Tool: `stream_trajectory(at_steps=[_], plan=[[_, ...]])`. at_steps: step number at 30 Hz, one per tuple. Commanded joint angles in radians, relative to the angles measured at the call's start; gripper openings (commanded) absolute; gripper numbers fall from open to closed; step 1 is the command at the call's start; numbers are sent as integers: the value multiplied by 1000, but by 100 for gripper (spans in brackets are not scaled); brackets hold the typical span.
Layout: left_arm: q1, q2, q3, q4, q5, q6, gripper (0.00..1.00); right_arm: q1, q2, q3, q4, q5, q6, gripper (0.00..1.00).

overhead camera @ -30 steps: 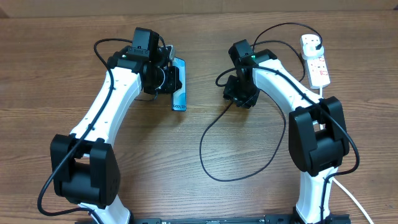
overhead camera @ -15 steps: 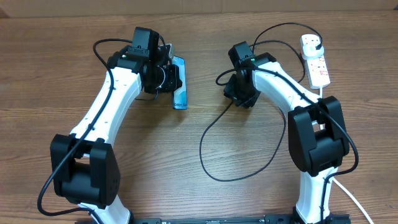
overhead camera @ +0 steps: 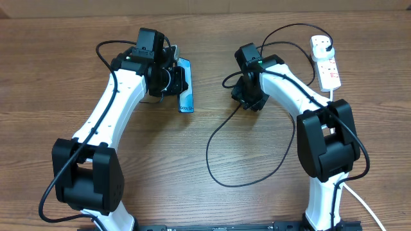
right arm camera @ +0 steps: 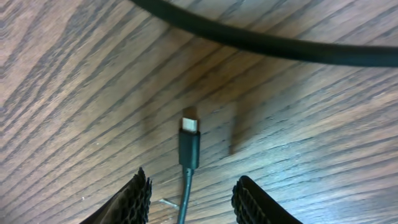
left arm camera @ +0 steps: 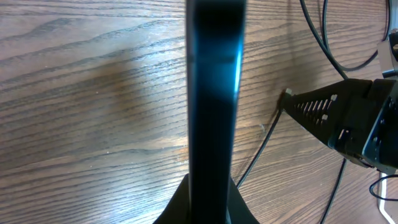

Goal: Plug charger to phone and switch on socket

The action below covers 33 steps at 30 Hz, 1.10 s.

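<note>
The charger (right arm camera: 189,148) lay tip-up on the tabletop (right arm camera: 74,93), between the spread fingers of my right claw (right arm camera: 191,184), which gripped nothing. My left claw (overhead camera: 173,81) clamped the phone (overhead camera: 185,96) on edge, probably to present its port. Bare wood separated them. The socket (overhead camera: 325,63) sat far right, well clear.

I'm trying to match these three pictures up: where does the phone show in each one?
Overhead: the phone sits upper left of centre, blue screen showing.
Left wrist: it is the dark bar down the middle, seen edge-on.
Right wrist: not in it.
Shared landmark: the thin black cable, also in left wrist and right wrist.
</note>
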Motion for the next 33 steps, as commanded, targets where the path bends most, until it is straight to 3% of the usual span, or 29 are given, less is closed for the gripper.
stream_trajectory(at_steps=[1, 13, 19, 26, 31, 33], plan=[[3, 0, 0, 8, 30, -10, 4, 18, -9, -10, 8, 14, 8, 42], [3, 0, 0, 3, 30, -10, 4, 29, 56, -10, 13, 45, 14, 42], [3, 0, 0, 4, 30, -10, 4, 28, 56, -10, 11, 48, 14, 37], [3, 0, 0, 3, 30, -10, 4, 28, 84, -10, 12, 43, 14, 27], [3, 0, 0, 3, 30, -10, 4, 28, 118, -10, 16, 24, 12, 11], [3, 0, 0, 2, 30, -10, 4, 28, 118, -9, 16, 20, 9, 10]])
